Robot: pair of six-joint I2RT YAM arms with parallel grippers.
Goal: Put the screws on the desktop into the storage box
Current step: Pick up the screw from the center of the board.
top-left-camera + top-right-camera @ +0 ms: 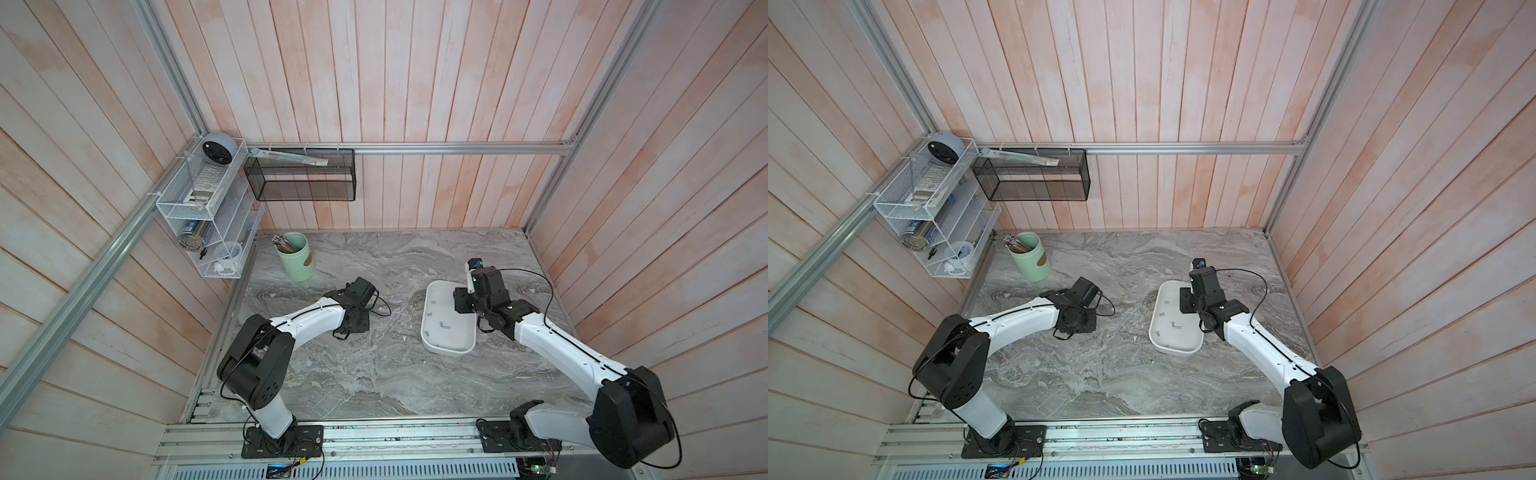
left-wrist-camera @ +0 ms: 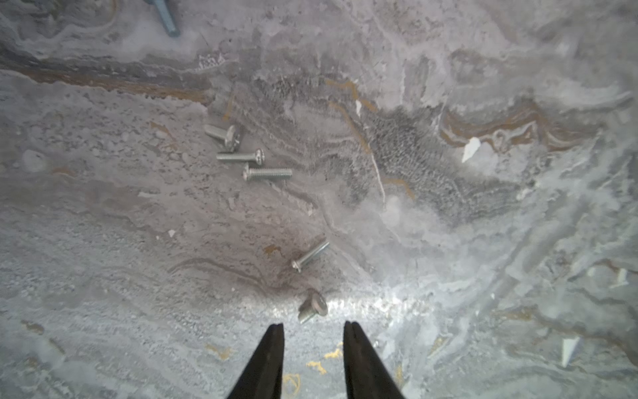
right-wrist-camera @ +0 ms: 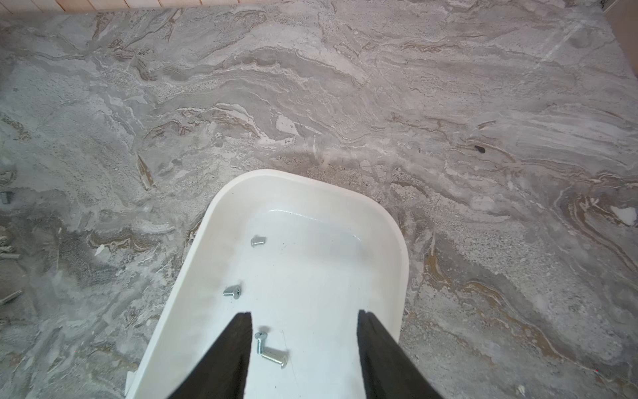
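Screws (image 2: 267, 172) are in two lots: some loose on the tabletop (image 1: 374, 374), the rest inside the storage box (image 1: 451, 348).

Tabletop: grey marble pattern. Both arms reach in from the near edge.

Left arm (image 1: 307, 320): bent over the left half, about midway between the near and far edges.

Right arm (image 1: 552, 345): runs in along the right edge, wrist over the box.

Storage box: white tub on the right half of the tabletop, near the centre, well apart from the left arm.

Green cup (image 1: 296, 257): holds sticks, stands near the far left corner.

Right pincer (image 3: 304, 313): fingers spread fairly wide with nothing between them, over the box interior, with the box's rounded end (image 3: 402, 241) ahead of the tips. Four screws show on the box floor. Two lie touching each other in the gap between the fingers, close to one finger. The other two lie apart, further ahead of the tips. None is gripped.

Left pincer (image 2: 314, 324): narrow gap, empty, low over bare tabletop. It is hidden under the wrist in both top views.
- The nearest loose screw lies just beyond the tips, roughly in line with the gap, not between the fingers.
- A second lies a little further ahead.
- Three more sit close together beyond that, two of them almost parallel.
- One bluish shaft is cut off at the frame edge, well ahead.

Loose screws are too small to make out in the top views.
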